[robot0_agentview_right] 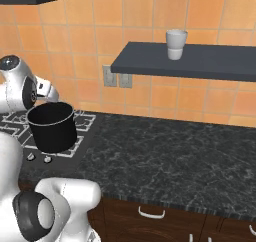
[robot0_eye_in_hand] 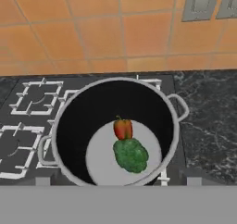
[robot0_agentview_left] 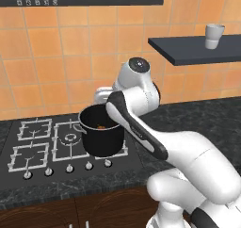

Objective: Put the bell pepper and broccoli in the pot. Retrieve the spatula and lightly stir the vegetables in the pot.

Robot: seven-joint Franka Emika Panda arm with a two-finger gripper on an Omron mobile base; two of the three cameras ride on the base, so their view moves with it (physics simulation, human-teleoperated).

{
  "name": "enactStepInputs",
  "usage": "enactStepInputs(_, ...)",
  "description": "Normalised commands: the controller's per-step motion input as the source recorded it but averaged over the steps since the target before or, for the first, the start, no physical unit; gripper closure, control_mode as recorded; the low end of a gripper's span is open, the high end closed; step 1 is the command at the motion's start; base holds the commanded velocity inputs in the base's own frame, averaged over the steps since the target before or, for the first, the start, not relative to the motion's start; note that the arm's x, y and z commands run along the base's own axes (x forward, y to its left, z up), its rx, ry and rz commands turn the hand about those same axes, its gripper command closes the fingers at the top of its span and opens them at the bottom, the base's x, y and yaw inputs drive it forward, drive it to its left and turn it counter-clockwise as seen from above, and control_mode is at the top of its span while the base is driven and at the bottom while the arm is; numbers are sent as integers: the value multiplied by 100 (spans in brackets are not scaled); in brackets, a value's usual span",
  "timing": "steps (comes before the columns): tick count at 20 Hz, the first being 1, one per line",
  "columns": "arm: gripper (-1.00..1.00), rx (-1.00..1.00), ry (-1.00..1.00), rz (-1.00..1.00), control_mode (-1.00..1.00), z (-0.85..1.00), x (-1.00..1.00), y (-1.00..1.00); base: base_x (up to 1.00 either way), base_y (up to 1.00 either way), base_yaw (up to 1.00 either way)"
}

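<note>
Sitting on stove: pot, bell pepper touching broccoli inside
Gripper: released, above pot
Shelf: white cup
Blocking: arm hides pot's right side

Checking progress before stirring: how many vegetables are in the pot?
2: the bell pepper and the broccoli lie touching on the floor of the pot, pepper toward the wall.

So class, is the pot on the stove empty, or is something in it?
Not empty: the pot holds the bell pepper and broccoli, lying touching on its bottom.
</note>
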Motion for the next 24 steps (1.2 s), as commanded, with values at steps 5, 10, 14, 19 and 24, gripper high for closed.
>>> enactStepInputs(5,-100,0,18,-1,-100,59,-49,-73,0,0,0)
enactStepInputs(10,-100,-1,13,-5,-100,7,-14,-69,0,0,0)
enactStepInputs(14,-100,0,3,-8,-100,0,-12,-30,0,0,0)
enactStepInputs(19,-100,0,0,0,100,0,0,0,-91,38,-3)
enactStepInputs(24,-100,0,0,0,100,0,0,0,-23,97,0)
